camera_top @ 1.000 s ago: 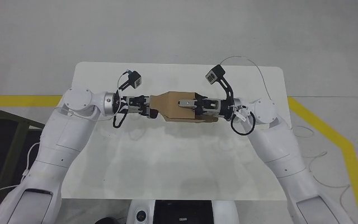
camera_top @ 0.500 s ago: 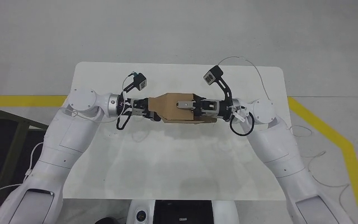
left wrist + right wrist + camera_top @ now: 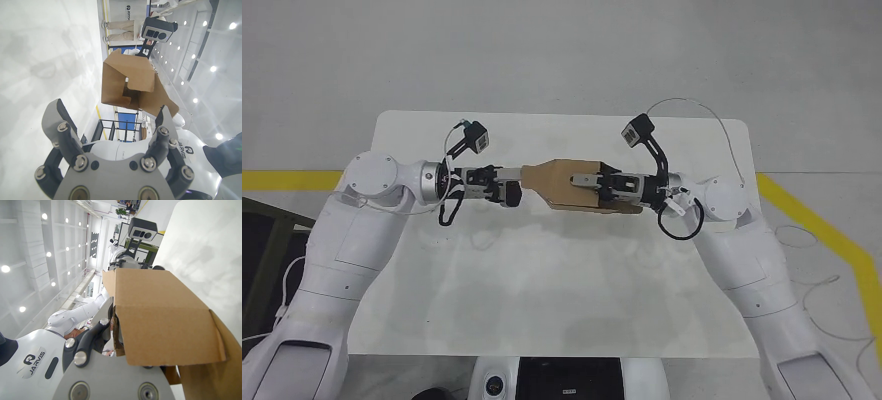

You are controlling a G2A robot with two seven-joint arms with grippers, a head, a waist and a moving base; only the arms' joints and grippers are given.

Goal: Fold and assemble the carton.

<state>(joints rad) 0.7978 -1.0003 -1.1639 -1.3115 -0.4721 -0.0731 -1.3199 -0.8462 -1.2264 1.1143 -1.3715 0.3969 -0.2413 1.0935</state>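
A brown cardboard carton (image 3: 570, 183), partly folded, hangs above the middle of the white table (image 3: 562, 300). My right gripper (image 3: 589, 181) comes in from the right and is shut on one carton wall (image 3: 162, 317); one finger (image 3: 105, 311) shows beside the wall and the other is hidden behind the cardboard. My left gripper (image 3: 512, 190) stands open just off the carton's left end. In the left wrist view the carton's open end (image 3: 130, 83) faces the left gripper (image 3: 111, 111), with loose flaps around a dark opening. One flap corner lies close to a fingertip (image 3: 164, 117).
The table's front half (image 3: 542, 310) is bare white surface. A thin cable (image 3: 712, 125) loops above the right arm near the table's far right corner. Yellow floor tape (image 3: 292, 180) runs beyond both side edges.
The carton and my right gripper have shifted a little to the right. My left gripper, close against the carton's left end before, now stands slightly apart from it.
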